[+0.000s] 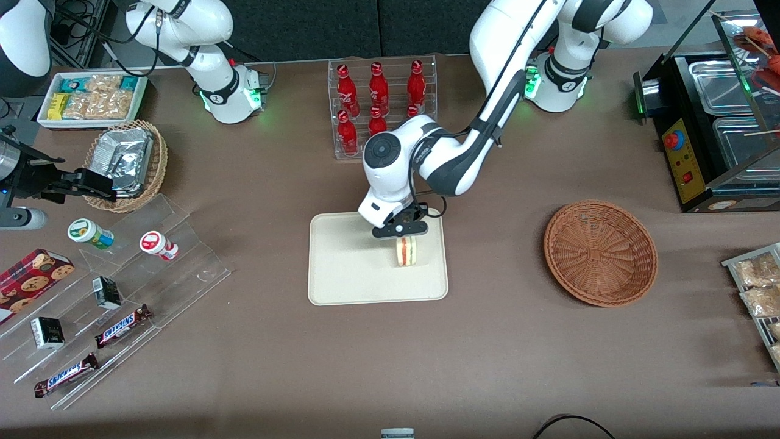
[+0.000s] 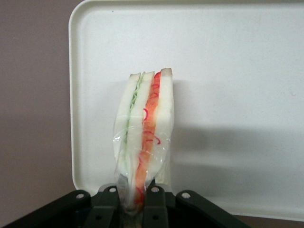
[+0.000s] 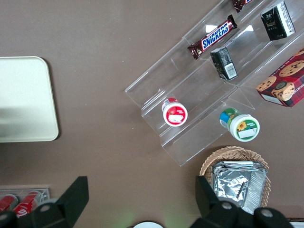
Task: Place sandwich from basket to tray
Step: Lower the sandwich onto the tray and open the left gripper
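My left gripper (image 1: pixel 403 232) is over the cream tray (image 1: pixel 341 268) and is shut on the sandwich (image 1: pixel 406 250), a wrapped wedge of white bread with red-orange and green filling. In the left wrist view the sandwich (image 2: pixel 145 128) stands on edge between the black fingers (image 2: pixel 154 204), just above or touching the tray (image 2: pixel 237 71). The reddish-brown wicker basket (image 1: pixel 600 252) sits empty toward the working arm's end of the table. The tray's corner also shows in the right wrist view (image 3: pixel 23 95).
A clear rack of red bottles (image 1: pixel 381 103) stands farther from the front camera than the tray. Clear acrylic shelves with snacks (image 1: pixel 116 292), a tan basket of foil packs (image 1: pixel 127 161) and a white snack tray (image 1: pixel 91 97) lie toward the parked arm's end. A black warmer (image 1: pixel 713 128) stands near the basket.
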Available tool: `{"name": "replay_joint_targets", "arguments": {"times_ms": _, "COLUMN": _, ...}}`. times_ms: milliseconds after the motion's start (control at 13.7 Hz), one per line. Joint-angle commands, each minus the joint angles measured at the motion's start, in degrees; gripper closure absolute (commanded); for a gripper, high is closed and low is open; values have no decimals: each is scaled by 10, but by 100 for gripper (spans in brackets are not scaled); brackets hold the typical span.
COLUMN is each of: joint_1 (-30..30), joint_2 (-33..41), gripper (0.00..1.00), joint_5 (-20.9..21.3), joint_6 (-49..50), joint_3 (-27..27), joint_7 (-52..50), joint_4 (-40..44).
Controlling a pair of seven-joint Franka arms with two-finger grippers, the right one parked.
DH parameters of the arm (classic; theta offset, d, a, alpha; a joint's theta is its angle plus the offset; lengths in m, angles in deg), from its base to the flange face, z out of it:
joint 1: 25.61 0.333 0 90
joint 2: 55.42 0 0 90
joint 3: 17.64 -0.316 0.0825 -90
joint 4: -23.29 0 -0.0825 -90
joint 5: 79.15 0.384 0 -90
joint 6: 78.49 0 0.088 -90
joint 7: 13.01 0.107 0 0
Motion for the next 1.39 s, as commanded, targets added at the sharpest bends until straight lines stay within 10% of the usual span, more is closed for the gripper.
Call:
{"name": "replay_joint_targets", "arguments": {"times_ms": 0, "joint_1": -10, "joint_2": -30, "gripper": 89, "joint_5": 10, "joint_6": 7, "joint_3": -7, "joint_7": -11, "joint_4": 44}}
{"name": "replay_joint_targets", "arguments": {"times_ms": 438, "joint_1": -18, "joint_2": -54, "gripper": 84, "joint_5": 11, "joint_6": 7, "joint_3": -8, "joint_7": -11, "joint_4": 69}}
{"name": "replay_joint_targets", "arguments": {"times_ms": 949, "joint_1": -18, "joint_2": -51, "gripper": 1, "joint_5": 12, "joint_6": 7, "joint_3": -10, "joint_7": -12, "joint_4": 71}}
{"name": "replay_joint_targets", "arguments": {"times_ms": 1314, "joint_1": -13, "joint_2": -9, "gripper": 1, "joint_5": 5, "joint_6": 77, "joint_3": -10, "joint_7": -33, "joint_4": 106}}
